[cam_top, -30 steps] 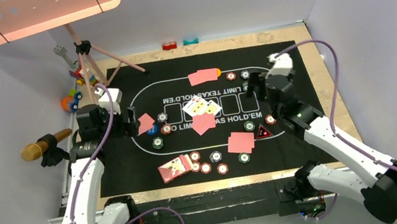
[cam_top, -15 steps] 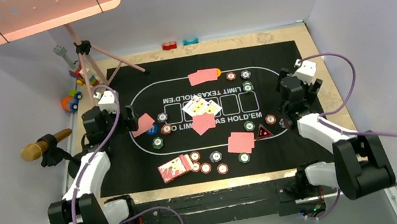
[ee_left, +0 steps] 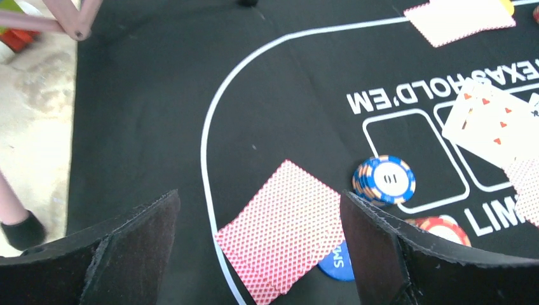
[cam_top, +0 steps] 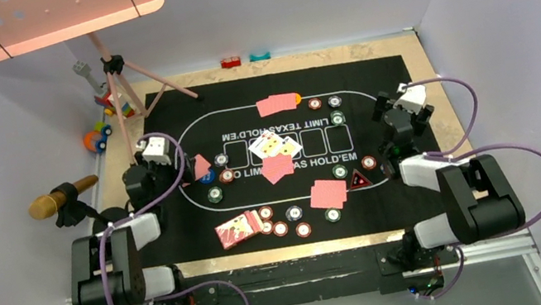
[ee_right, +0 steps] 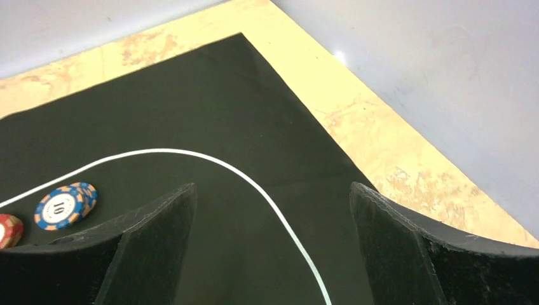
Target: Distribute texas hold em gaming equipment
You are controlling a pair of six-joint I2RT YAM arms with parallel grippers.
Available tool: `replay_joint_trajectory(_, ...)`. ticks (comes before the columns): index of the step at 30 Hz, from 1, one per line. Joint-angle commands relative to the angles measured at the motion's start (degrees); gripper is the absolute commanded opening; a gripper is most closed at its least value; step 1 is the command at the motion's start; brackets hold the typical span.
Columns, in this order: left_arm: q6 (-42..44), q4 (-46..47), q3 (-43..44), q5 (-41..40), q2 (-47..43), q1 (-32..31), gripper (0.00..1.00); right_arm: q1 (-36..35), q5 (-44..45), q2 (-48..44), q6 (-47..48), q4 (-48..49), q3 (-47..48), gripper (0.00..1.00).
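End effectors both gape empty: left end effector (ee_left: 257, 254) above red-backed playing cards (ee_left: 284, 229) on black felt poker mat (cam_top: 203, 215), right end effector (ee_right: 273, 248) near blue-orange poker chip (ee_right: 63, 205). Judgement: to pick cleanly, come down straddling one card edge, avoiding blue round button (ee_left: 335, 264) tucked underneath.

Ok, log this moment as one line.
left tool: open, empty, above red cards | right tool: open, empty, over mat corner | chips: on mat

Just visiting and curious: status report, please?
Left end effector open, empty, over red-backed cards. Right end effector open, empty, over bare mat. Chips lie spread out. Nothing blocking.
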State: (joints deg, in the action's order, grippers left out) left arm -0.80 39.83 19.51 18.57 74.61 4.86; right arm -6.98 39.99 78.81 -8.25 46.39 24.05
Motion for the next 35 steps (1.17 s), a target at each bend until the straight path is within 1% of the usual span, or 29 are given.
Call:
replay_joint_trajectory(1,2.4,18.42,-3.87,4.33,3.14,0.44,1.0,0.35,-3.98,-0.48,2.57,8.26,-1.28,0.93)
replay_joint_trajectory(3,2.54,16.21,-3.68,3.9,2.52,0.48,1.0,0.34,-6.01,-1.15,3.86,11.67,-3.5,0.95)
replay_joint_trajectory(5,2.06,17.18,-2.94,3.68,3.33,0.48,0.99,0.3,-8.93,-2.02,4.89,15.81,-6.04,0.97)
replay_joint_trajectory(7,2.4,14.01,-2.3,3.29,2.97,0.46,0.99,0.79,-13.08,-0.81,5.93,16.68,-5.65,0.97)
replay_joint_trajectory(8,2.24,15.37,-2.51,3.45,3.32,0.46,1.0,2.4,-16.02,0.74,4.97,19.68,-6.27,0.98)
replay_joint_trajectory(9,2.29,15.5,-2.58,3.4,3.27,0.47,1.0,4.08,-17.02,2.11,4.9,23.87,-7.86,0.98)
replay_joint_trajectory(10,2.36,14.7,-2.44,3.27,3.04,0.46,1.0,4.43,-16.65,0.84,3.77,18.14,-6.86,0.98)
replay_joint_trajectory(11,2.38,15.39,-2.59,3.3,3.19,0.45,1.0,4.59,-17.32,0.25,2.93,19.05,-7.08,0.98)
replay_joint_trajectory(12,2.3,15.72,-2.57,3.38,3.26,0.43,1.0,4.61,-16.99,1.63,4.66,22.77,-7.73,0.98)
replay_joint_trajectory(14,2.41,15.31,-2.54,3.16,3.17,0.39,1.0,4.58,-17.34,0.2,3.19,18.78,-7.23,0.98)
replay_joint_trajectory(16,2.37,15.37,-2.57,3.28,3.19,0.39,1.0,4.6,-16.87,1.36,4.69,22.49,-7.84,0.98)
replay_joint_trajectory(19,2.37,15.62,-2.64,3.3,3.18,0.39,1.0,4.61,-16.94,0.2,3.55,19.51,-7.5,0.98)
replay_joint_trajectory(22,2.42,15.37,-2.52,3.12,3.22,0.38,1.0,4.53,-16.08,0.77,4.5,21.36,-7.9,0.98)
replay_joint_trajectory(35,2.73,14.57,-2.15,2.58,3.21,0.17,1.0,4.53,-16.08,0.56,4.47,20.76,-7.84,0.98)
